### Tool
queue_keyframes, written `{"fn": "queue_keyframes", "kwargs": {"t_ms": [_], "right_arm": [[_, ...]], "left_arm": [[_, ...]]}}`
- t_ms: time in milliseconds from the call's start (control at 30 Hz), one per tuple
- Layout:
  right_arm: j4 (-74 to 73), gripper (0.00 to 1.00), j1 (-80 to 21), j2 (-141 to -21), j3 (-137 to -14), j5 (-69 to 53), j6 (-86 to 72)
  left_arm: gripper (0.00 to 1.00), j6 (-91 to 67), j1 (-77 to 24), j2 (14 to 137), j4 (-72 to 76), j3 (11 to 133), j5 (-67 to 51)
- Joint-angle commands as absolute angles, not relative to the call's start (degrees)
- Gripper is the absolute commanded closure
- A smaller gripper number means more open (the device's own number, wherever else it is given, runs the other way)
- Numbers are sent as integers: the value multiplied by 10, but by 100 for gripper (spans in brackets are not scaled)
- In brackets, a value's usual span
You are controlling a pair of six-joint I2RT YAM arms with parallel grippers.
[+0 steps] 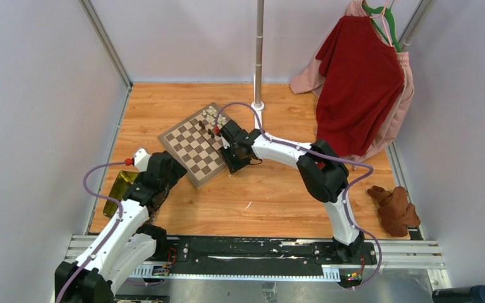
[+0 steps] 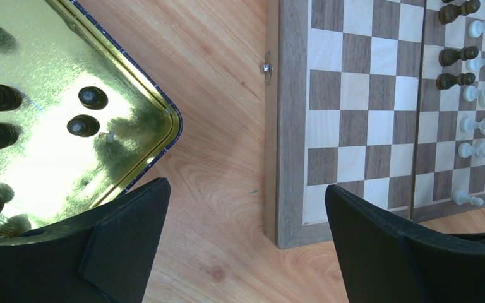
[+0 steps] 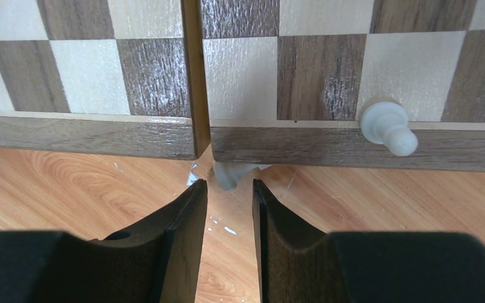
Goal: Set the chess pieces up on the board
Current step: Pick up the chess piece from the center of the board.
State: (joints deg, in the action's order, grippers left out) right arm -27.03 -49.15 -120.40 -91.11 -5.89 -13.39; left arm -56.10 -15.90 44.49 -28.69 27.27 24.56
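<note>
The board (image 1: 192, 148) lies at an angle on the wooden floor, with white and dark chess pieces (image 1: 211, 118) clustered at its far corner. My right gripper (image 1: 229, 159) hovers at the board's right edge, its jaws a narrow gap apart with nothing between them. Close up, my right gripper (image 3: 229, 184) faces the rim beside the board's centre seam, and a white pawn (image 3: 388, 129) stands at the rim to the right. My left gripper (image 2: 246, 187) is wide open and empty over bare floor, between the yellow tray (image 2: 158, 107) holding dark pieces (image 2: 83, 125) and the board (image 2: 353, 126).
A metal pole (image 1: 259, 57) stands behind the board. Red and pink garments (image 1: 360, 82) hang at the back right. A brown cloth (image 1: 395, 208) lies on the floor at the right. A small whitish scrap (image 3: 227, 173) sits at the board's seam. Walls close in both sides.
</note>
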Motion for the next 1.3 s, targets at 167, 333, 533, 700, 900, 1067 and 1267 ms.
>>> {"fn": "queue_keyframes", "kwargs": {"t_ms": [167, 333, 533, 700, 900, 1067, 1267], "right_arm": [[-275, 65, -500, -1233, -922, -41, -110], [-273, 71, -500, -1234, -926, -34, -101], [-273, 85, -501, -1229, -919, -27, -95], [-274, 92, -503, -1217, -910, -20, -87], [-275, 98, -506, -1191, -889, -5, -77], [-275, 100, -507, -1166, -875, -1, -71], [-278, 100, -512, -1136, -860, 26, -63]], "left_arm": [[0, -555, -162, 440, -273, 261, 246], [0, -555, -162, 443, -269, 258, 243], [0, -557, -162, 447, -263, 257, 241], [0, -560, -162, 448, -262, 256, 240], [0, -566, -162, 442, -263, 252, 236], [0, -572, -162, 434, -265, 248, 234], [0, -569, -162, 425, -273, 252, 234]]}}
